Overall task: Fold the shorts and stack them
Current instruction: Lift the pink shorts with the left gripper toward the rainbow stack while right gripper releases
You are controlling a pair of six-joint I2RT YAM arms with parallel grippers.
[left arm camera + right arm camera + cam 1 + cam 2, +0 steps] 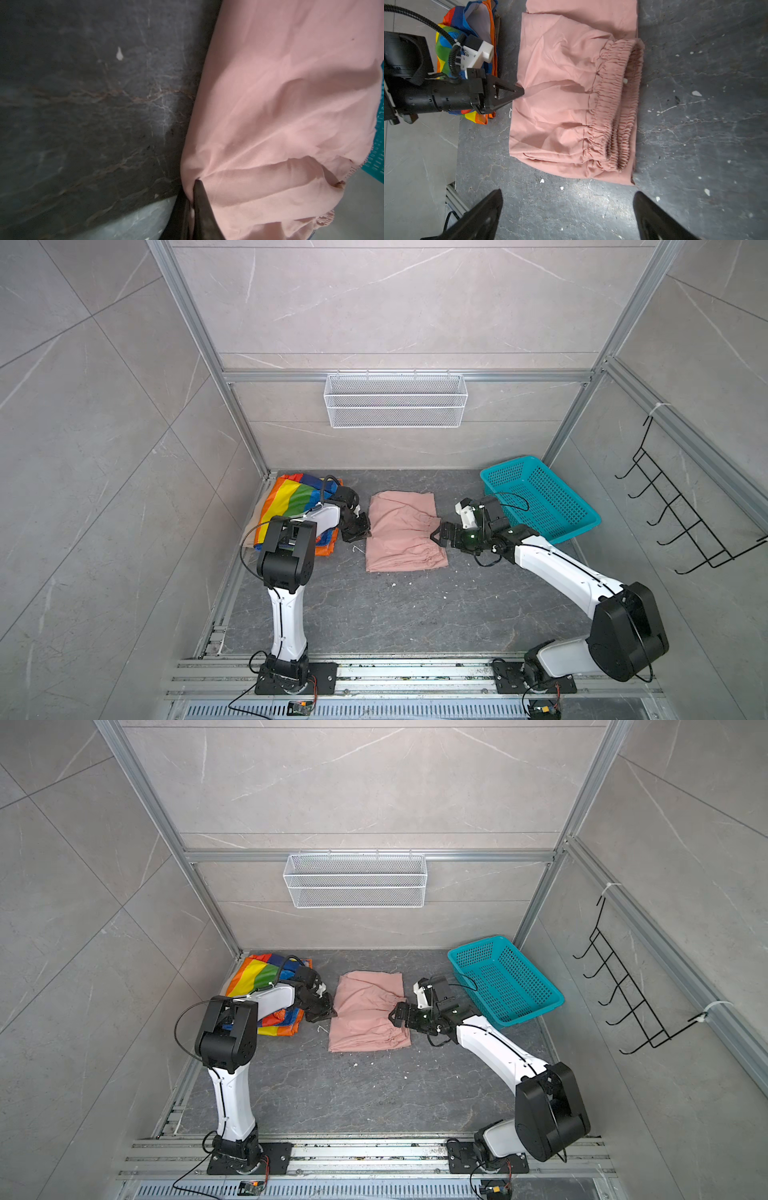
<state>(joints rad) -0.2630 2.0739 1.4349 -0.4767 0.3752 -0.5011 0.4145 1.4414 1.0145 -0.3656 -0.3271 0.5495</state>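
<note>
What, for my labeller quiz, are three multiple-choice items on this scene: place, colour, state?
1. Where is the teal basket? A back right; B front left; C on the wall.
2. What colour are the middle shorts? A beige; B dusty pink; C rainbow.
3. The left gripper is: A open in the air; B shut on the middle shorts' edge; C in the basket.
Answers: 1 A, far right corner in both top views; 2 B, plain pink fabric; 3 B, its tips pinch the fabric edge.
</note>
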